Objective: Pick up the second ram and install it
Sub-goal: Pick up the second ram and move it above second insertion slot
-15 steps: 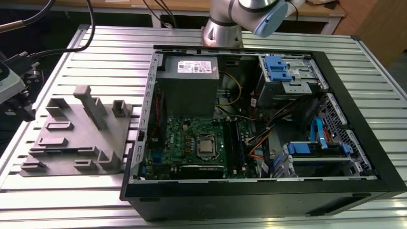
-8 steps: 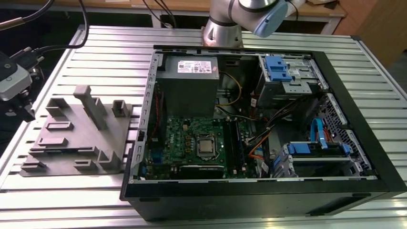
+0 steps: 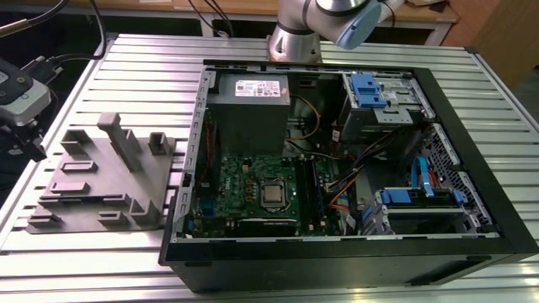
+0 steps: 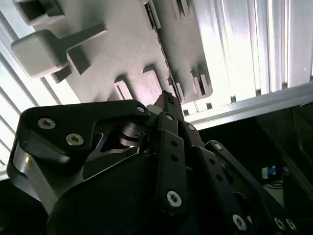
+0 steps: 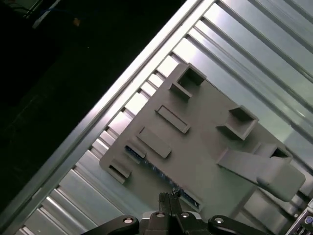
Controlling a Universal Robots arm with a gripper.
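In the exterior view your tool (image 3: 34,150) hangs at the fixture's (image 3: 101,183) 9 o'clock; I can't tell its opening. The ram (image 5: 133,152) looks light, stiff, fragile: pinch its faces mid-length.

Arm (image 3: 295,39): silver-grey round tube sections, light blue end cap (image 3: 358,28) on one joint
Wrist unit (image 3: 19,95): pale grey block with black cables (image 3: 52,62) running off it
Gripper (image 4: 168,100): matt black flat link bars with rounded ends, silver screw heads (image 4: 173,198) at the pivots
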